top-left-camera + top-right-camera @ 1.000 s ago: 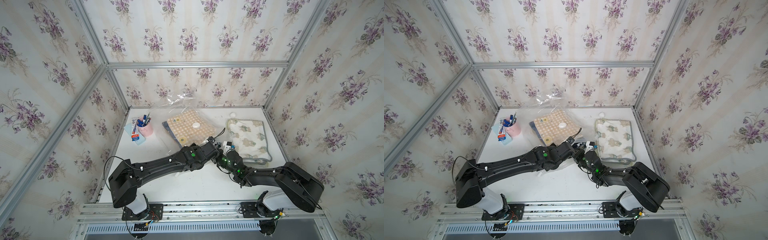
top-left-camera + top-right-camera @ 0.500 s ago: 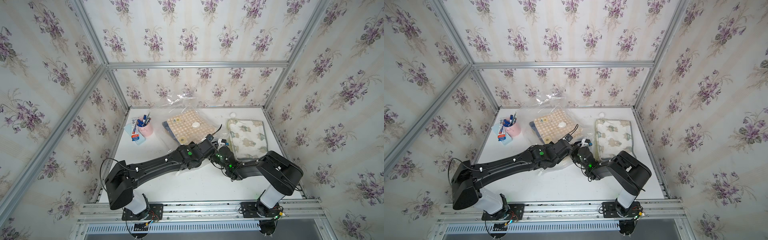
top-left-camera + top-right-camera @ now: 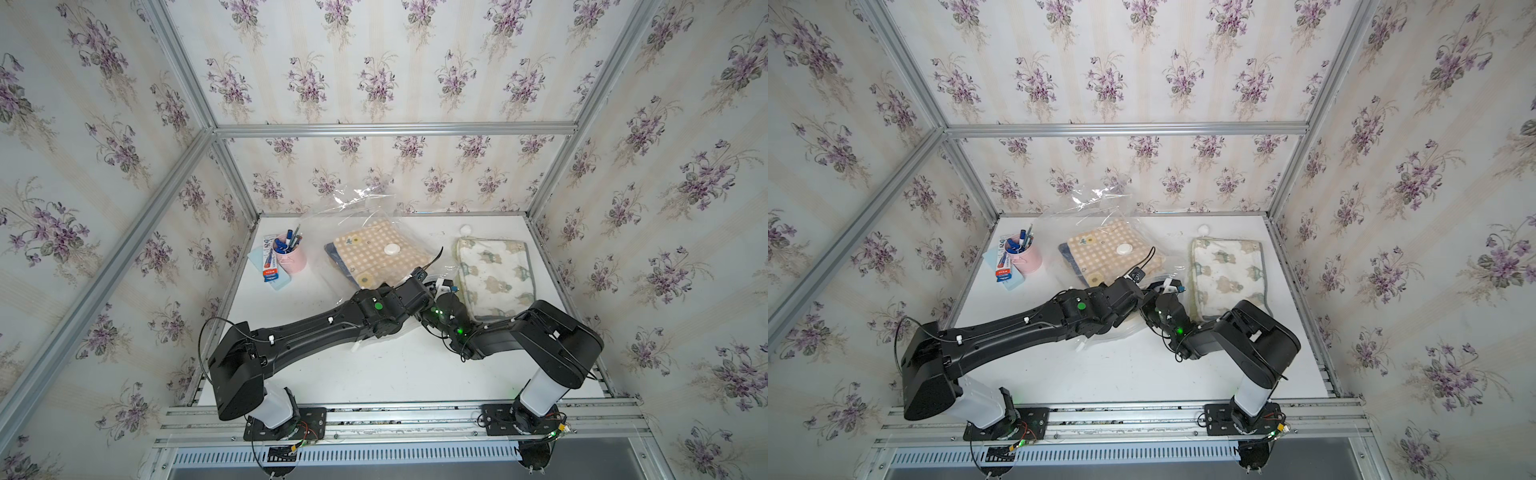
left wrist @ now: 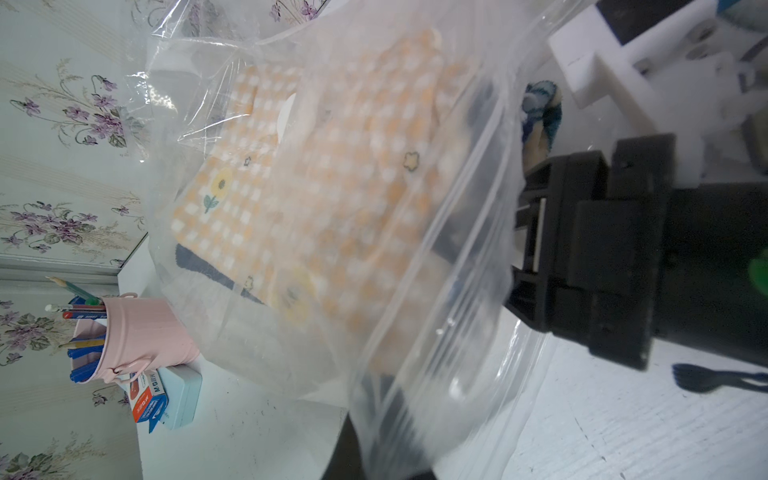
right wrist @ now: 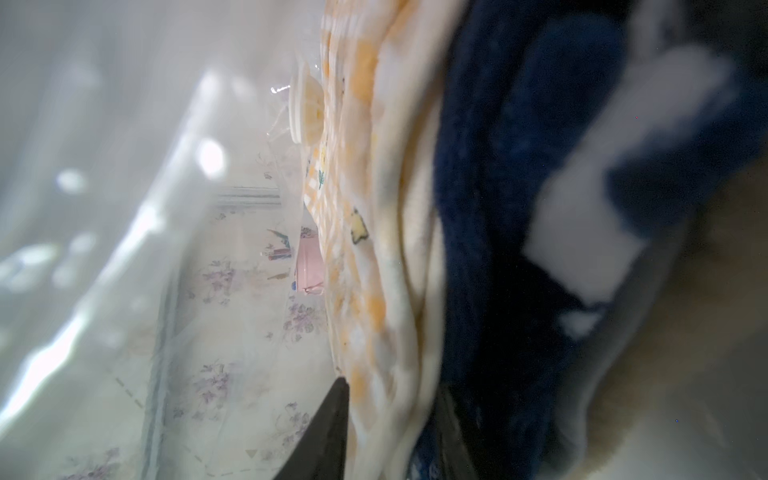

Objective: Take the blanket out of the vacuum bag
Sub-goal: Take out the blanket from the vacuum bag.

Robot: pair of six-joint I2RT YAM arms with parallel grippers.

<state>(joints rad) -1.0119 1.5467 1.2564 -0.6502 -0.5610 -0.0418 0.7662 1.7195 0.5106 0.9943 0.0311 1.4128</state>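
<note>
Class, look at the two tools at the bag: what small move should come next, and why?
Probably close the right tool on the blanket: its fingers sit either side of the folded edge inside the bag, while the left tool pinches the bag's rim.

2 black arms (image 3: 316,332), white cylindrical base links (image 3: 274,405), green status lights (image 3: 378,306), thin black cables (image 3: 202,345) looping outside.

Left arm (image 3: 311,332) stretches low toward far right; right arm (image 3: 552,336) folds leftward. Both tips meet at centre. Left gripper (image 3: 422,277) closed; right gripper (image 3: 438,286) state unclear.
</note>
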